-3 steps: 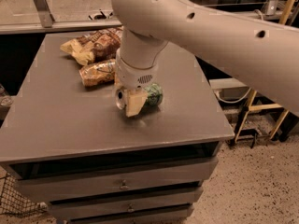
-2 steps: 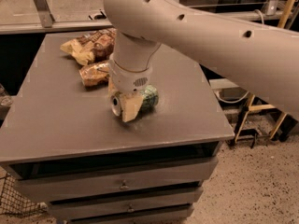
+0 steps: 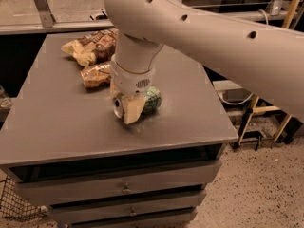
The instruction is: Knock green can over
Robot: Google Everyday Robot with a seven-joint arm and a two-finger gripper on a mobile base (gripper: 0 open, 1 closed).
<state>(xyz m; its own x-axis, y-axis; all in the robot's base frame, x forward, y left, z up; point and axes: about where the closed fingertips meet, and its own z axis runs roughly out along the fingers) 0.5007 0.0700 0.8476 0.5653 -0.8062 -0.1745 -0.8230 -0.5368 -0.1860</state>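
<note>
Starting at the left, find the snack bags [image 3: 92, 51] at the back of the table [image 3: 52, 122], well apart from the job and best left alone. Moving to the middle, meet the tool [image 3: 129, 109], hanging low under the big pale arm [image 3: 199, 27] and almost down on the table top. Fingers spread partway open (hard to see with so much arm in the way). Right at the tool's fingers, partly hidden by them, spot the green can [image 3: 153, 99], near the middle of the table. Looks tipped onto its side already, but hard to be sure with half of it hidden. Probably light and thin, so easy to push and easy to dent. Smooth and round too, so likely to roll away once down. No need to grab hard; better to nudge the side up near the top, if standing. Hard to make out: the can's top, the writing on it, and a shiny round thing [image 3: 118, 109] at the tool's left edge (maybe the can's end, maybe part of the tool). Farther right, follow the arm until cut off by the picture's edge.
</note>
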